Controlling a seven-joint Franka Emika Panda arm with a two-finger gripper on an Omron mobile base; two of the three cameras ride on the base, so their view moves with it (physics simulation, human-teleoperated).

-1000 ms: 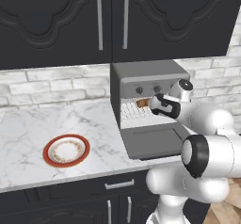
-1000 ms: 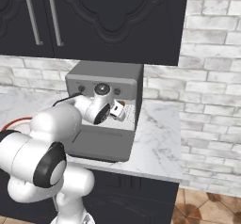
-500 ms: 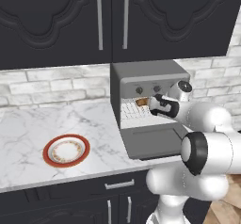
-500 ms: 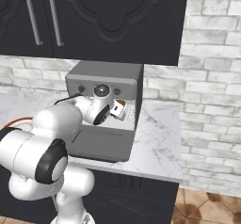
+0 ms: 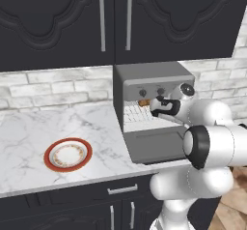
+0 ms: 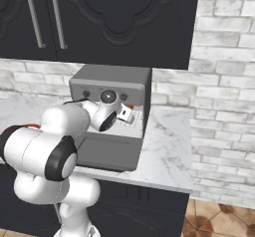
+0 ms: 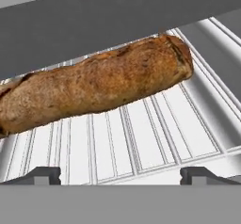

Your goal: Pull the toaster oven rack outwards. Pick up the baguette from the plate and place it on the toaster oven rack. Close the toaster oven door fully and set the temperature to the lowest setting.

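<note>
We see the baguette (image 7: 94, 89) lying across the wires of the toaster oven rack (image 7: 141, 138), inside the front opening of the toaster oven (image 5: 152, 79). Our pincer (image 7: 120, 175) stands wide open just before the loaf, gripping nothing, its two fingertips (image 7: 40, 175) spread well apart on either side. The toaster oven door (image 5: 154, 144) hangs dropped open below the rack. On the marble desk (image 5: 29, 132), well to the left of the oven, sits the plate (image 5: 68, 154), bare of bread.
</note>
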